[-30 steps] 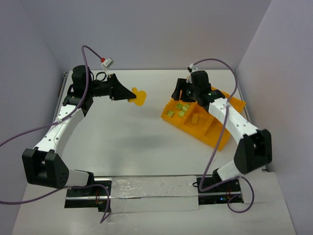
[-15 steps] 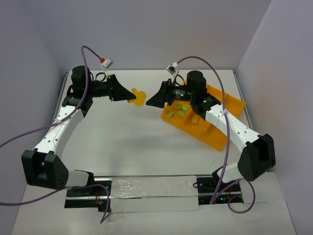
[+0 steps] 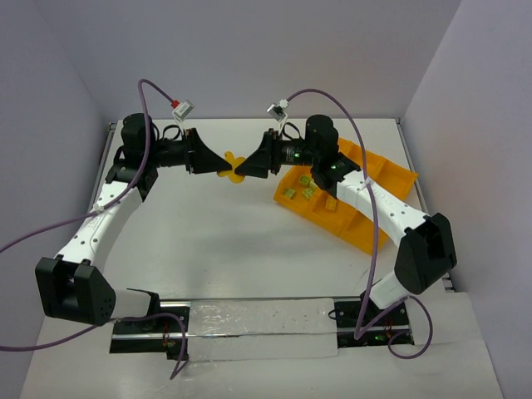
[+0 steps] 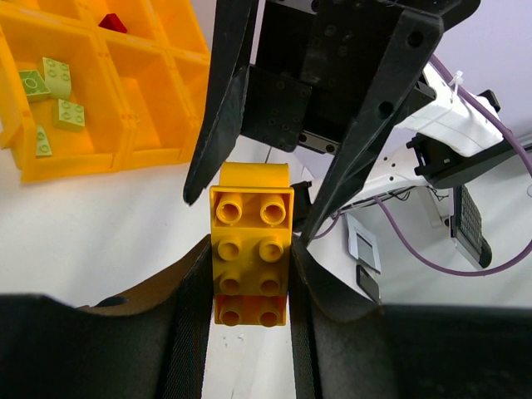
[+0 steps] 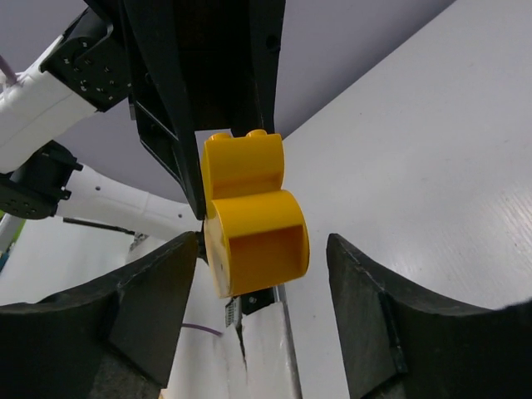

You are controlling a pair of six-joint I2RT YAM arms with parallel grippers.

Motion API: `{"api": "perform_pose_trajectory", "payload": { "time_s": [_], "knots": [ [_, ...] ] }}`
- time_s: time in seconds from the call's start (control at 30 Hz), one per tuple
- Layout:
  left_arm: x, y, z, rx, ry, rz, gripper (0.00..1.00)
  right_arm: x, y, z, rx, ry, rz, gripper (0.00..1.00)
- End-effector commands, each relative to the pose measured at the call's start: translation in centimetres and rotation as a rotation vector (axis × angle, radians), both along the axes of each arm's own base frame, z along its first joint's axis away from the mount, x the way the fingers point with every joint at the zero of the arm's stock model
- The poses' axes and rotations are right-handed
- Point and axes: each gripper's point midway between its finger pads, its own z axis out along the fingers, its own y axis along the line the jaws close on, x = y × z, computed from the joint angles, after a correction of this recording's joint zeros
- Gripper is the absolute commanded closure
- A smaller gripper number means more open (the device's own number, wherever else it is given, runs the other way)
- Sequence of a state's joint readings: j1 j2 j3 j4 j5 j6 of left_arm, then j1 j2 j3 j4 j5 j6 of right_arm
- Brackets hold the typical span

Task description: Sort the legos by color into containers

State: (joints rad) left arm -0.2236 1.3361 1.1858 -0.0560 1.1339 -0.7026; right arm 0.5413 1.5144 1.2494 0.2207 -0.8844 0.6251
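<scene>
Yellow legos point(image 4: 251, 249) gripped in left jaws; right jaws straddle free end, unclosed

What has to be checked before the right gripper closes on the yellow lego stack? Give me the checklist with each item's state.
1. Left gripper clamped on the yellow lego stack: ok, one finger against each side.
2. Right gripper open: ok, its jaws stand apart.
3. Right fingers straddle the stack's free end: ok in both wrist views.
4. Stack centred between them: cannot tell; the right wrist view shows a clearer gap on one side.
5. Stack off the table: ok, held in the air.
6. Tray ready: ok, it lies beside the right arm, with green legos in one compartment.
</scene>
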Motion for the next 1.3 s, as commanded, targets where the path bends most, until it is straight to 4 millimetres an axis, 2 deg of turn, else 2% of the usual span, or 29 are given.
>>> {"api": "perform_pose_trajectory", "payload": {
  "time_s": [0.0, 0.07, 0.17, 0.2, 0.37, 0.53, 0.6, 0.7, 0.8, 0.83, 1.0, 1.13, 1.2, 1.27],
  "knots": [
    [-0.9, -0.3, 1.5, -0.022, -0.063, -0.031, 1.00, -0.7, 0.9, 3.1, 0.073, -0.072, 0.051, 0.39],
    [-0.9, -0.3, 1.4, -0.021, -0.061, -0.031, 1.00, -0.8, 0.8, 3.1, 0.079, -0.075, 0.056, 0.52],
    [-0.8, -0.4, 1.3, -0.020, -0.058, -0.036, 1.00, -0.9, 0.7, 2.7, 0.080, -0.064, 0.054, 0.96],
    [-0.8, -0.4, 1.4, -0.020, -0.058, -0.036, 1.00, -0.9, 0.7, 2.6, 0.081, -0.061, 0.051, 1.00],
    [-0.9, -0.3, 2.0, -0.017, -0.080, -0.039, 1.00, -1.0, 0.4, 0.6, 0.053, -0.043, 0.039, 1.00],
    [-1.0, -0.2, 2.8, -0.011, -0.112, -0.037, 1.00, -1.2, -1.0, -2.3, 0.008, -0.007, 0.009, 1.00],
    [-0.8, 0.0, 3.0, -0.001, -0.119, -0.028, 1.00, -1.4, -2.2, -3.9, -0.016, 0.006, -0.015, 1.00],
    [-0.4, 0.1, 2.8, 0.020, -0.121, -0.013, 1.00, -1.4, -3.5, -5.2, -0.047, 0.019, -0.048, 1.00],
    [-0.5, 0.4, 3.2, 0.008, -0.135, -0.012, 1.00, -1.4, -5.7, -6.4, -0.081, 0.019, -0.102, 1.00],
    [-0.4, 0.4, 3.4, 0.000, -0.141, -0.012, 1.00, -1.6, -6.3, -7.3, -0.104, 0.033, -0.112, 1.00],
    [-0.2, 0.4, 3.7, -0.019, -0.140, -0.015, 1.00, -1.2, -8.5, -7.5, -0.113, 0.030, -0.169, 1.00],
    [0.1, 0.3, 3.5, -0.016, -0.132, -0.008, 1.00, 1.0, -10.8, -8.3, -0.186, 0.060, -0.330, 1.00],
    [0.2, 0.4, 3.2, -0.006, -0.128, 0.002, 1.00, 3.1, -13.6, -9.3, -0.241, 0.106, -0.502, 1.00],
    [0.5, 0.4, 2.8, 0.002, -0.116, 0.008, 1.00, 4.9, -17.2, -10.0, -0.295, 0.143, -0.707, 1.00]
  ]
}}
